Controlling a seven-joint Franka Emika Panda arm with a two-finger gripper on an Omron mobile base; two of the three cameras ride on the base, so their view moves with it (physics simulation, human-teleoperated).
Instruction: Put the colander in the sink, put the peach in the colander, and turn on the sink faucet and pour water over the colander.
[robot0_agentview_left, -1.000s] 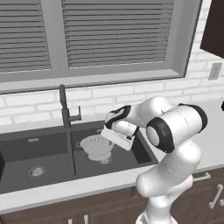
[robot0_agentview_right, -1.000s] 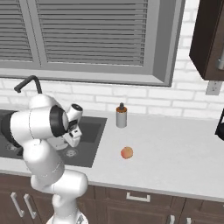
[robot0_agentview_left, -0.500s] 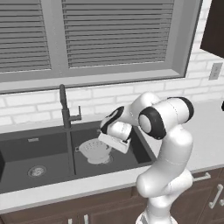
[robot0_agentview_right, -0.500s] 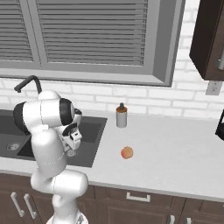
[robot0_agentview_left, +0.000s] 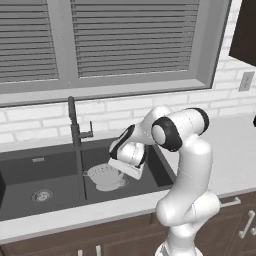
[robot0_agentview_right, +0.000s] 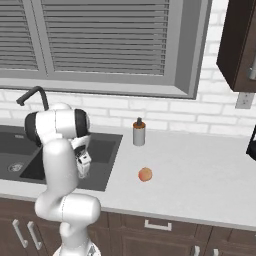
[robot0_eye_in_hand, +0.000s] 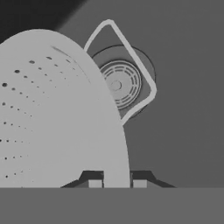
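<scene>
The light grey perforated colander sits low in the right basin of the dark sink. My gripper is shut on the colander's right rim. In the hand view the colander fills the left side, and its rim runs between my fingertips. Its thin handle loop hangs over the round drain. The orange-red peach lies on the counter, right of the sink. Behind the basin divider stands the tall dark faucet, and no water shows.
A small soap dispenser bottle stands on the counter behind the peach. The left basin has its own drain. A brick wall and a window with blinds back the counter. A dark cabinet hangs at upper right.
The arm has carried the colander a little left and down into the right basin. The peach has not moved.
</scene>
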